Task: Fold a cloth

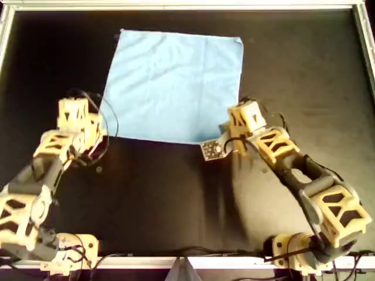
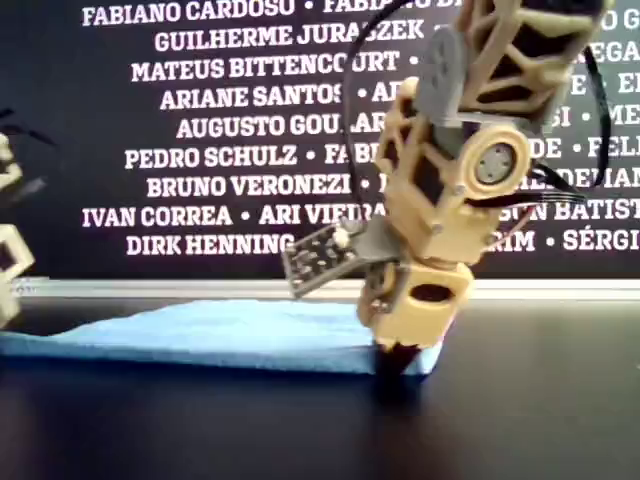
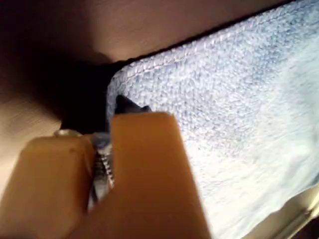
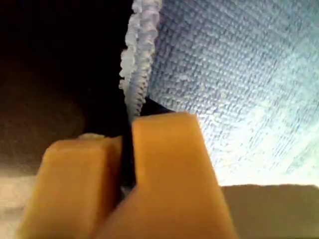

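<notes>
The light-blue cloth (image 1: 173, 85) lies flat on the black table, in the far middle of the overhead view. My first gripper (image 1: 95, 132) is at its near-left corner there. In the first wrist view (image 3: 107, 129) its jaws are shut on that corner of the cloth (image 3: 239, 109). My second gripper (image 1: 231, 138) is at the near-right corner. In the second wrist view (image 4: 128, 124) its jaws pinch the hem of the cloth (image 4: 239, 74). In the exterior view the second gripper (image 2: 400, 355) stands tip-down on the cloth's (image 2: 220, 335) right corner, which stays low on the table.
A metal rim (image 1: 176, 4) frames the black table (image 1: 164, 193). A banner with white names (image 2: 250, 100) stands behind it. The second arm's camera board (image 1: 211, 149) sticks out beside its wrist. Part of the first arm (image 2: 10, 260) shows at the exterior view's left.
</notes>
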`<act>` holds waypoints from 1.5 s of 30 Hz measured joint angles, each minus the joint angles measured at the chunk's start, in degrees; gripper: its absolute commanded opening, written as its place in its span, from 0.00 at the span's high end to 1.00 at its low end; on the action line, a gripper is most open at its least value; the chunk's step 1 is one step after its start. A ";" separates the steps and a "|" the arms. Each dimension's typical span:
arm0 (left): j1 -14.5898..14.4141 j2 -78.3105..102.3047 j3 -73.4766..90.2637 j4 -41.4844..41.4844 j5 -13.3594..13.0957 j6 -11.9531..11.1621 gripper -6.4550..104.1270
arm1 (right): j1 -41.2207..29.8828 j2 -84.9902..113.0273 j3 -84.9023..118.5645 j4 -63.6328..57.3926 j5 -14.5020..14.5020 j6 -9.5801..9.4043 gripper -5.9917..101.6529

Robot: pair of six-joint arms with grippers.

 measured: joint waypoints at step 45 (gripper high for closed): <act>-9.58 25.49 24.35 0.62 -0.18 0.00 0.94 | -3.43 27.16 25.05 -0.62 0.97 -0.70 0.96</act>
